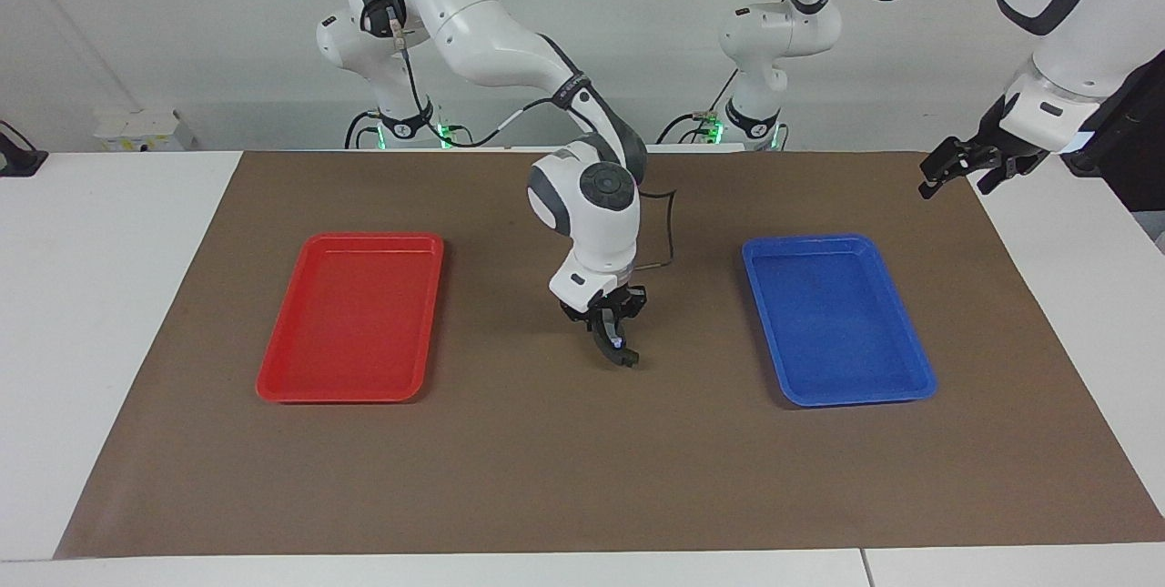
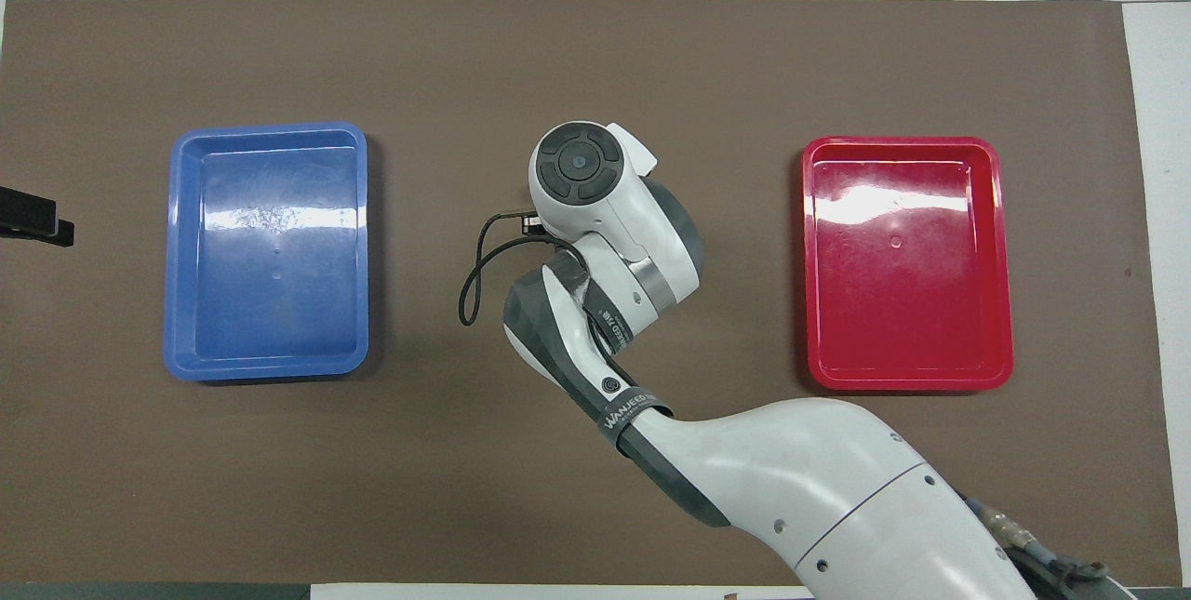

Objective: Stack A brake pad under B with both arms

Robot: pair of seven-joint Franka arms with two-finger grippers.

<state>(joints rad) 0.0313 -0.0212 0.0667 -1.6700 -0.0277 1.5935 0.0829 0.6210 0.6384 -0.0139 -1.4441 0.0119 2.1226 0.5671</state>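
Observation:
My right gripper points down just over the middle of the brown mat, between the two trays. It is shut on a small dark piece at its tips; I cannot tell whether that is the short A brake pad or the crescent B. In the overhead view the right arm's wrist hides the gripper and the piece. My left gripper waits raised over the mat's edge at the left arm's end and also shows in the overhead view. No other brake part shows on the mat.
A red tray lies toward the right arm's end and a blue tray toward the left arm's end, both without contents. They also show in the overhead view, red and blue. A black cable loops off the right wrist.

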